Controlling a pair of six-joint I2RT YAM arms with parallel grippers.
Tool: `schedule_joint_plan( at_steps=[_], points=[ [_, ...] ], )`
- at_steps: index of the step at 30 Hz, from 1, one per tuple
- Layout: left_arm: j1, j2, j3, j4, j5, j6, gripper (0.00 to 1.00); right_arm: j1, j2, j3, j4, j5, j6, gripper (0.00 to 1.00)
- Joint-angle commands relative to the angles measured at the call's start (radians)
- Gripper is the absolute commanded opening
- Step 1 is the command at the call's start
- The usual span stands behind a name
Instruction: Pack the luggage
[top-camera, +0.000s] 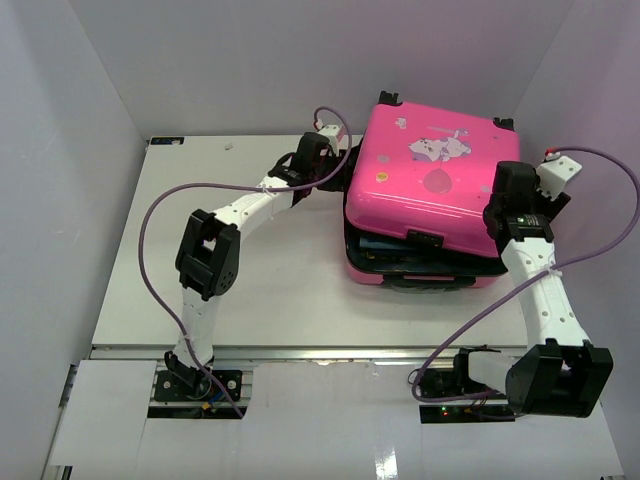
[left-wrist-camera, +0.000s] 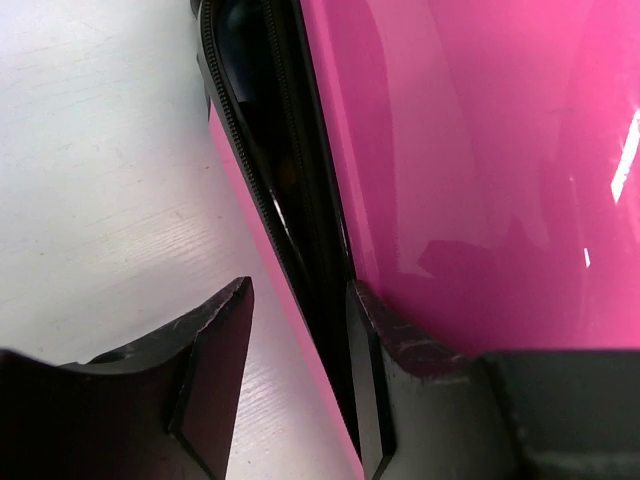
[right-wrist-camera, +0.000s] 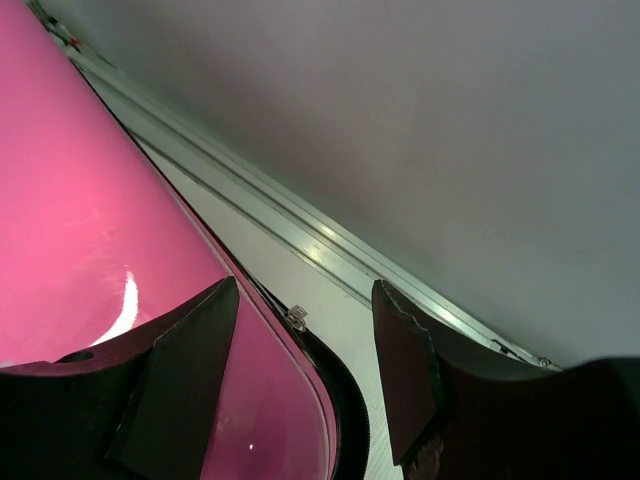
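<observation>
The hot-pink luggage (top-camera: 430, 170) lies flat at the back right of the table, its printed lid lowered almost shut over the base. A dark gap with something blue (top-camera: 385, 247) shows along the front edge. My left gripper (top-camera: 343, 170) is open at the luggage's left side. In the left wrist view (left-wrist-camera: 300, 370) one finger is over the table, the other against the lid edge by the black zipper gap (left-wrist-camera: 270, 190). My right gripper (top-camera: 500, 205) is open at the right side. In the right wrist view (right-wrist-camera: 300, 370) it straddles the lid's rim (right-wrist-camera: 90, 230) near a metal zipper pull (right-wrist-camera: 296, 318).
The white table (top-camera: 250, 280) stretches left and in front of the luggage. Grey walls close in on three sides, and the right wall (right-wrist-camera: 450, 120) is close beside the right gripper. A metal rail (right-wrist-camera: 330, 245) runs along the table's edge there.
</observation>
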Motion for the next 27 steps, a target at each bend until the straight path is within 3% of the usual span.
schedule_joint_plan(
  at_steps=[1,5,11,27],
  points=[
    [-0.046,-0.109,-0.089,0.069,0.095,-0.008,0.53,-0.088,0.058,-0.073,0.018,-0.098,0.043,0.63],
    [-0.077,-0.2,-0.181,0.121,0.109,-0.015,0.53,-0.121,0.062,-0.163,0.076,-0.22,0.032,0.63],
    [-0.116,-0.325,-0.321,0.168,0.078,-0.018,0.52,-0.133,0.073,-0.215,0.094,-0.275,0.017,0.63],
    [-0.243,-0.418,-0.388,0.195,0.076,-0.036,0.52,-0.154,0.028,-0.236,0.109,-0.368,-0.027,0.63]
  ],
)
